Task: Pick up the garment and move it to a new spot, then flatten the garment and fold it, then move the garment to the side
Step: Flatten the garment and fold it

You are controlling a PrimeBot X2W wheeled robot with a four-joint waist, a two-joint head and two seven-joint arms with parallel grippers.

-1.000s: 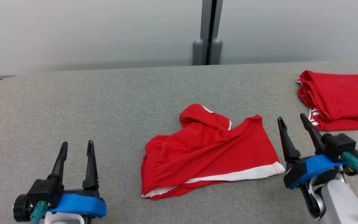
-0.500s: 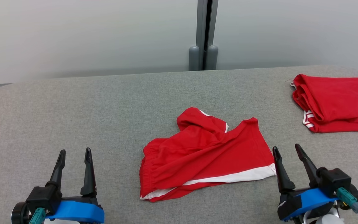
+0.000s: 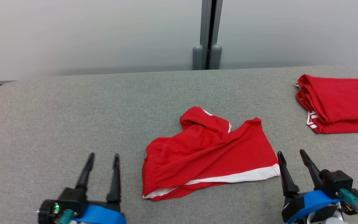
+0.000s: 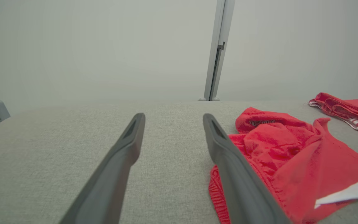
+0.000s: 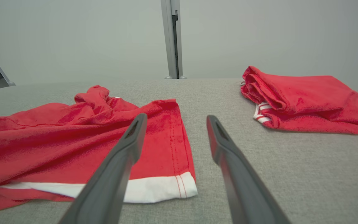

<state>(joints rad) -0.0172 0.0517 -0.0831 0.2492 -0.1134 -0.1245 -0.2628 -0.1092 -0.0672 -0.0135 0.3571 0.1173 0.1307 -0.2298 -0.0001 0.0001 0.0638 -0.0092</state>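
Note:
Crumpled red shorts with a white hem band (image 3: pixel 208 155) lie in the middle of the grey padded table (image 3: pixel 73 118), waistband toward the left. They also appear in the left wrist view (image 4: pixel 291 158) and in the right wrist view (image 5: pixel 73 137). My left gripper (image 3: pixel 103 157) stands open and empty near the front edge, left of the waistband. My right gripper (image 3: pixel 291 154) is open and empty just right of the white hem corner, touching nothing.
A second red garment with white stripes (image 3: pixel 337 102) lies folded at the table's far right (image 5: pixel 303 99). A grey post (image 3: pixel 208 34) rises behind the table against a pale wall. Bare grey surface spreads across the left half.
My left gripper has moved right, closer to the shorts' waistband. The right gripper dropped back toward the front edge. The camera shifted slightly.

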